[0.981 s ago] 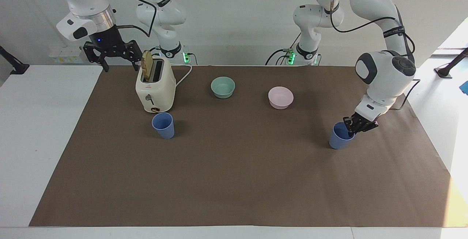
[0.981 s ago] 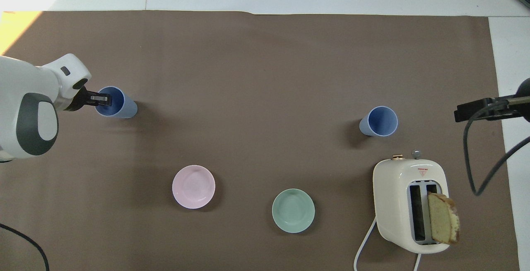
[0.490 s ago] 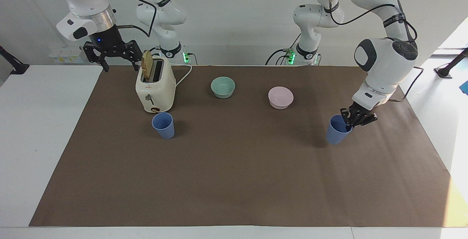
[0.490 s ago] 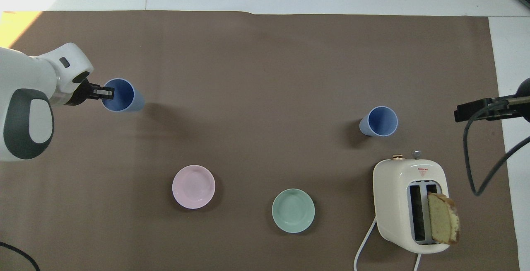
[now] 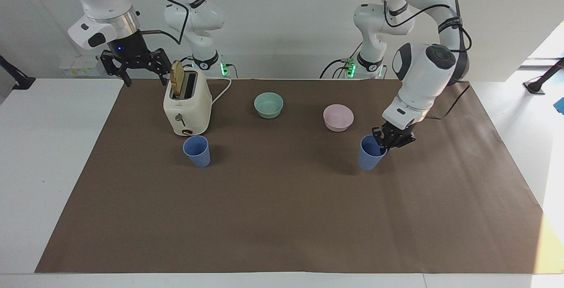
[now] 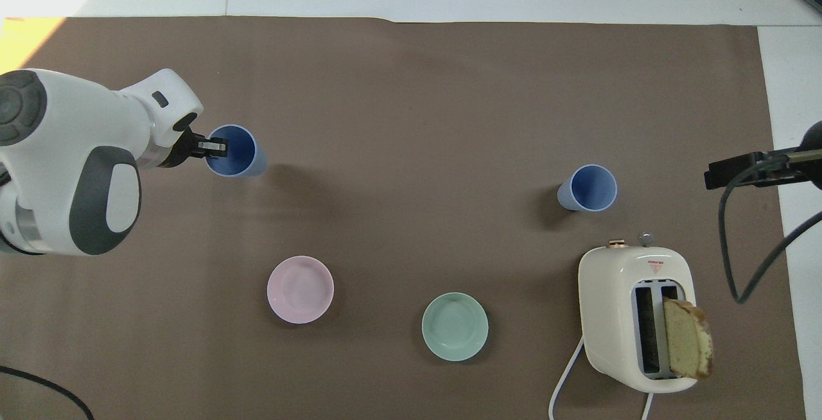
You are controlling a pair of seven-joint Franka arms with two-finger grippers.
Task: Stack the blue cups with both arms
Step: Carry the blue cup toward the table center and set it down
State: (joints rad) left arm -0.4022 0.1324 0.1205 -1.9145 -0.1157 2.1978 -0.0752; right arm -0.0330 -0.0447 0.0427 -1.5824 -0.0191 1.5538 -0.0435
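Observation:
My left gripper (image 5: 384, 143) is shut on the rim of one blue cup (image 5: 369, 158) and holds it, slightly tilted, a little above the brown mat; they also show in the overhead view, gripper (image 6: 214, 147) and cup (image 6: 236, 153). The held cup is over the mat beside the pink bowl. The other blue cup (image 5: 197, 150) stands upright on the mat just farther from the robots than the toaster, also in the overhead view (image 6: 587, 187). My right gripper (image 5: 134, 64) is open and empty, up in the air beside the toaster at the right arm's end, waiting.
A cream toaster (image 5: 187, 105) with a slice of bread sticking out stands near the right arm. A mint-green bowl (image 5: 269, 104) and a pale pink bowl (image 5: 338, 117) sit on the brown mat (image 5: 282, 217) near the robots.
My left gripper has lifted its blue cup off the mat and carried it toward the middle of the table. The right arm and the other cup have not moved.

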